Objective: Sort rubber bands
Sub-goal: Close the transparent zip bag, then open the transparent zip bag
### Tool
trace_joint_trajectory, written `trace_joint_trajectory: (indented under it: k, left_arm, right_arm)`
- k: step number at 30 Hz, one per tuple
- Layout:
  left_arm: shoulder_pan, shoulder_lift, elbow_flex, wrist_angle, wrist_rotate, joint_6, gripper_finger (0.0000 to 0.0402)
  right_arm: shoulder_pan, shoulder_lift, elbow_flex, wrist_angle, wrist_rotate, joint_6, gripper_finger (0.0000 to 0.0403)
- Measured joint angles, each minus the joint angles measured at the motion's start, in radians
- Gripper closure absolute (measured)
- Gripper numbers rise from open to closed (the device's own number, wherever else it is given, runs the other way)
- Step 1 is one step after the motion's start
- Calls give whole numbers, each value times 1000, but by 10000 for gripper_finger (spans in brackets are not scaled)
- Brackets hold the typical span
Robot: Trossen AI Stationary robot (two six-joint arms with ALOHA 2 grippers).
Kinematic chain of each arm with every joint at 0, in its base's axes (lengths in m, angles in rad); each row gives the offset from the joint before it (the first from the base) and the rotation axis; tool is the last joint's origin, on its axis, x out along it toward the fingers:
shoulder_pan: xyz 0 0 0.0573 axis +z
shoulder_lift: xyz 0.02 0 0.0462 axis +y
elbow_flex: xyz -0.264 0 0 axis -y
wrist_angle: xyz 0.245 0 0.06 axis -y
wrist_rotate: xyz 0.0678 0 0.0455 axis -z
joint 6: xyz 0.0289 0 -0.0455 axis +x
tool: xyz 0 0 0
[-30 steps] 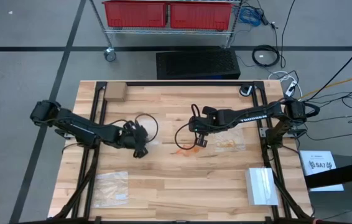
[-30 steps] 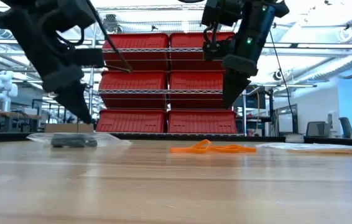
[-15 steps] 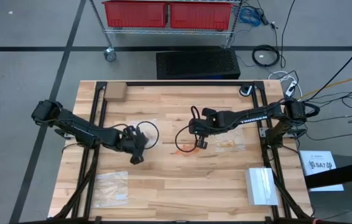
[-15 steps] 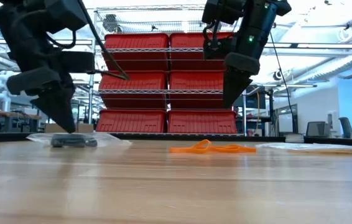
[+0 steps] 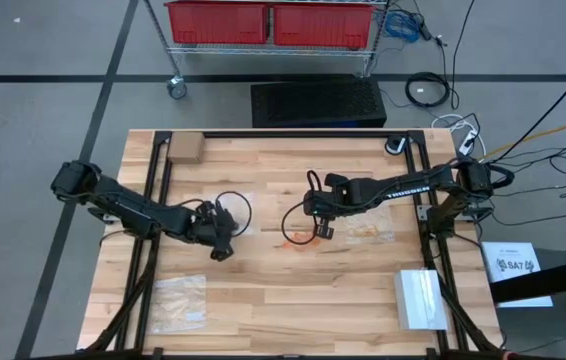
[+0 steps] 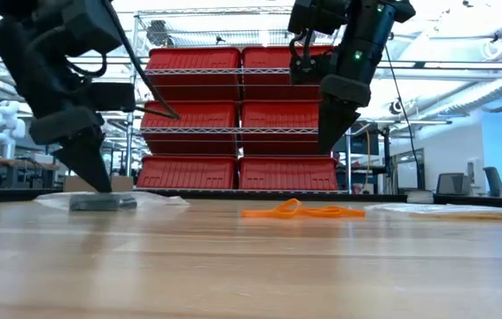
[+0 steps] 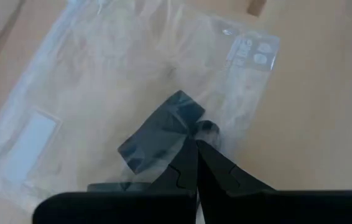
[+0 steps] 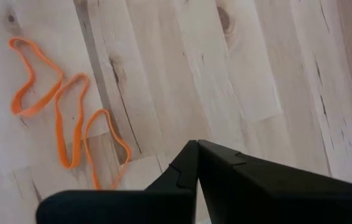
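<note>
A clear plastic bag [image 7: 101, 81] lies flat on the table left of the middle, with a clump of black rubber bands [image 7: 163, 127] inside it. My left gripper [image 7: 196, 146] is shut, slanting down, its tip right at that clump [image 6: 102, 203]. Orange rubber bands [image 8: 70, 118] lie loose on the wood at the table's middle [image 5: 308, 243]. My right gripper [image 8: 196, 144] is shut with nothing between its fingers. It hangs well above the table [image 6: 326, 146], just right of the orange bands. My left gripper slants down from the table's left. Its shut fingertips [image 6: 100, 184] stand at the top of the bag, over the black bands. I cannot tell whether they touch the film or hang just above it.
A second clear bag with tan bands [image 5: 368, 232] lies right of the orange bands. A third bag [image 5: 180, 302] lies near the front left. A white box [image 5: 421, 298] sits at the front right and a cardboard block [image 5: 184, 148] at the far left corner.
My left gripper, still shut, has sunk a little and shifted toward the table's near edge, closer to the black bands in the bag.
</note>
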Motion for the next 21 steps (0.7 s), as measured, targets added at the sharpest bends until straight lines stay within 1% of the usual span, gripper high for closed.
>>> trace_joint_trajectory:
  k: [6,11,15,17,19,21]
  left_arm:
    - [-47,0,0,-3,42,-3,398]
    - [-77,-13,2,-13,46,-21,398]
    - [-98,-57,69,-116,46,-21,398]
    - [-117,-82,112,-186,104,-15,398]
    - [-142,-104,137,-244,226,-16,398]
    - [-176,-113,142,-254,353,-42,398]
  right_arm:
    - [0,0,0,0,0,0,403]
    - [0,0,0,0,0,0,403]
    - [0,0,0,0,0,0,403]
    - [0,0,0,-1,0,0,403]
    - [0,0,0,-2,0,-4,403]
    - [0,0,0,-2,0,-9,403]
